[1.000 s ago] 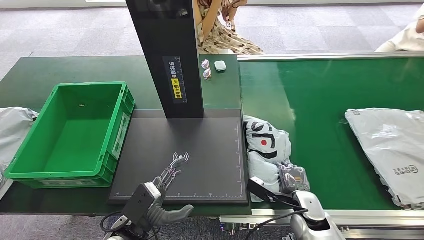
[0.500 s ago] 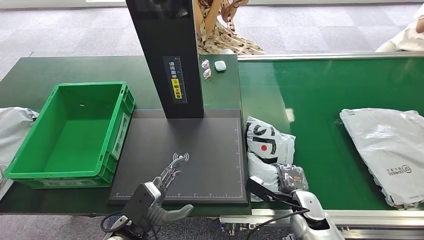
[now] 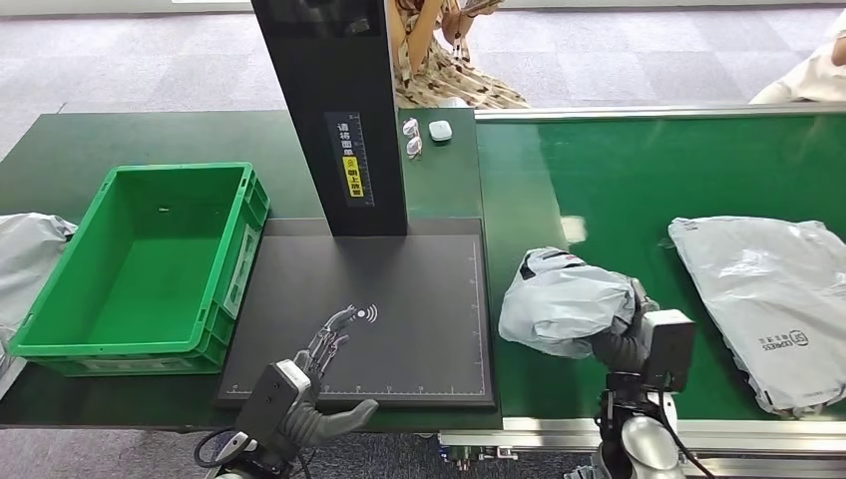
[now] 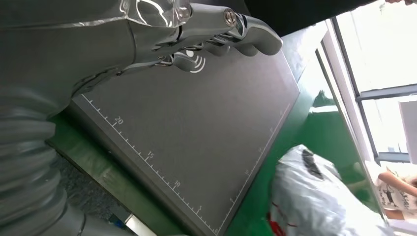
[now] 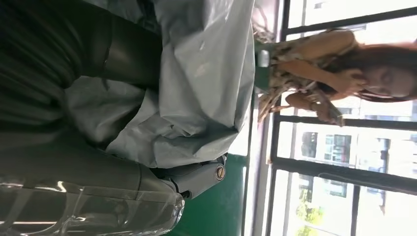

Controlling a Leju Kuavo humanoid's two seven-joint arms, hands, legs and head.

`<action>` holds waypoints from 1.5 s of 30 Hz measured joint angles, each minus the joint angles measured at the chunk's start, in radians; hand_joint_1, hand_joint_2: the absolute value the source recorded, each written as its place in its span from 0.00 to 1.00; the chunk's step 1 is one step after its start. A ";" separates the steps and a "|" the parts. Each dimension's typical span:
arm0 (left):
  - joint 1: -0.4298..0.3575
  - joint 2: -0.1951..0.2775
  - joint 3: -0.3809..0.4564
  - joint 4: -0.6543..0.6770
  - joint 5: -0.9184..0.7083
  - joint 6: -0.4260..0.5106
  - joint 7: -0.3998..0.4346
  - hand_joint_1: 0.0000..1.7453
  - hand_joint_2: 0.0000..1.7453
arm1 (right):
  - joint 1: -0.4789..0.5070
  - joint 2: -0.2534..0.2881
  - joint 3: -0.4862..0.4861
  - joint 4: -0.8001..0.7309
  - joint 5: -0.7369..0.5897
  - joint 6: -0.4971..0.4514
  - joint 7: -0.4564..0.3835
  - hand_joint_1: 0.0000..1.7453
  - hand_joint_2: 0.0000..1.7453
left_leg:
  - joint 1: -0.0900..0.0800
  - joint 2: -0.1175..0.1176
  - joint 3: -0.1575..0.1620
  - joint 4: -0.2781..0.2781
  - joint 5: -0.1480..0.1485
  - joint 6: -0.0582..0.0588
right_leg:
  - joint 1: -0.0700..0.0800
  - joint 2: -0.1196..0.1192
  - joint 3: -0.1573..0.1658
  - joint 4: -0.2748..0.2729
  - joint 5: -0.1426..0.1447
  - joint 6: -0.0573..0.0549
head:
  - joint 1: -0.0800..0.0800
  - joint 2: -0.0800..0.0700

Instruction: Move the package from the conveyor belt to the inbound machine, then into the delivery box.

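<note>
scanner plate, the black flat inbound machine bed (image 3: 399,299), sits just left of the crumpled grey plastic package (image 3: 564,311). right hand (image 3: 624,334) grips package over belt. left hand (image 3: 319,349), fingers spread, empty, over plate's near edge.

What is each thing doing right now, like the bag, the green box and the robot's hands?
Grey package: gripped by the right hand, crumpled, over the belt.
Right hand: holding the package.
Left hand: open, over the black scanner plate.
Green box: nearly empty.
Second grey package: lying flat on the belt.
</note>
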 joint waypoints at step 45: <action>0.063 -0.107 0.206 -0.492 0.019 0.807 -0.475 0.00 1.00 | -0.277 0.047 0.369 -0.027 -0.064 0.191 0.086 0.93 1.00 | 0.000 -0.001 0.000 0.000 0.003 -0.001 | 0.000 -0.002 0.000 0.002 0.001 -0.002 | 0.000 0.000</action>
